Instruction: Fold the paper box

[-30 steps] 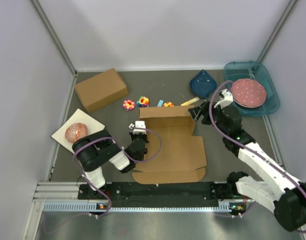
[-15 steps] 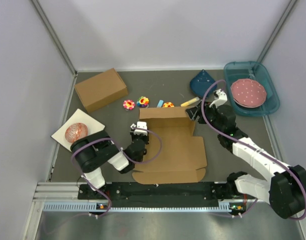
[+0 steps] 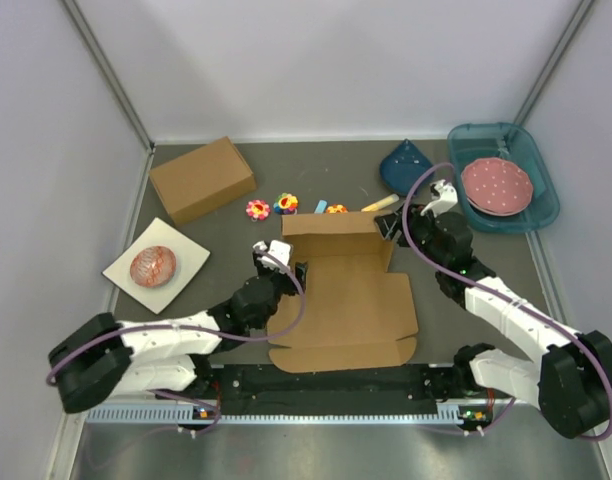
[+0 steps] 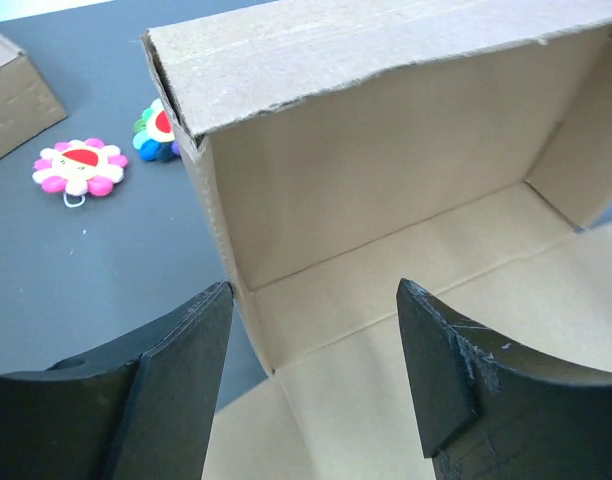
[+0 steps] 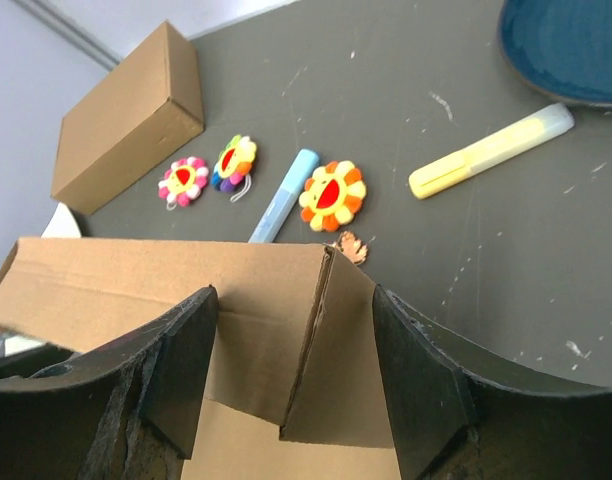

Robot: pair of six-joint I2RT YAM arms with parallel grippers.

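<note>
Left claw (image 4: 314, 295), gaping, grips nothing, and right claw (image 5: 294, 295) grips the box's right rear corner; at mid-frame the raised back wall of the paper box (image 3: 346, 300), if let go, may flop flat.

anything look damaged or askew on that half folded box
The paper box is only half up: its right side flap angles inward, not square to the rear wall, whose top edge looks ragged. A small brown scrap lies by the orange flower toy.
</note>
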